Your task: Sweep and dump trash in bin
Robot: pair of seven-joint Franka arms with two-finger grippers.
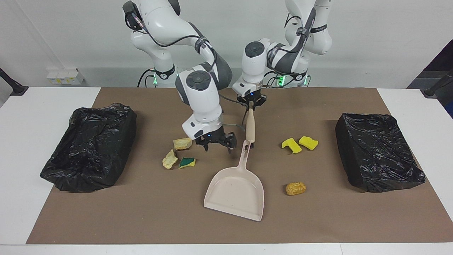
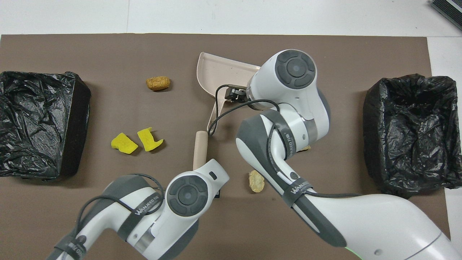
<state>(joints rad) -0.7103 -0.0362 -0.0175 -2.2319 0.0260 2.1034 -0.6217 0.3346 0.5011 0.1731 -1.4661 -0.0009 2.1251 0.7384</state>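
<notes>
"Trash (image 1: 182,143): where does it lie, counting from the dustpan (image 1: 235,191)?"

"All loose on the mat (image 1: 141,212), none in the pan. Toward the right arm's end from the pan's handle are three pieces close together: a beige chunk (image 1: 170,159), a second beige chunk nearer to the robots than it, and a green-and-yellow sponge (image 1: 187,162) just beside the first."

"And toward the left arm's end?"

"Two yellow sponges (image 1: 291,145) side by side, about level with the handle's tip. The orange-brown chunk (image 1: 296,188) lies near the pan's body, apart from it."

"Any more?"

"One more beige piece (image 2: 256,180), nearer to the robots than the handle. Only the overhead view shows it; the right arm hides it from the facing camera."

"The grippers?"

"The left gripper (image 1: 250,102) hangs over the mat nearer to the robots than the handle, its jaws pinching one end of the brush (image 1: 250,127). The brush is held almost level, pointing away from the robots, its far end close to the tip of the pan's handle; I cannot tell whether they touch."

"The right one?"

"The right gripper (image 1: 216,141) is well above the mat just beside the handle, between it and the beige chunks. Its jaws are spread and hold nothing."

"The bins?"

"A black-lined bin (image 1: 90,148) stands well apart from the dustpan at the right arm's end, and another bin (image 1: 378,150) at the left arm's end."
</notes>
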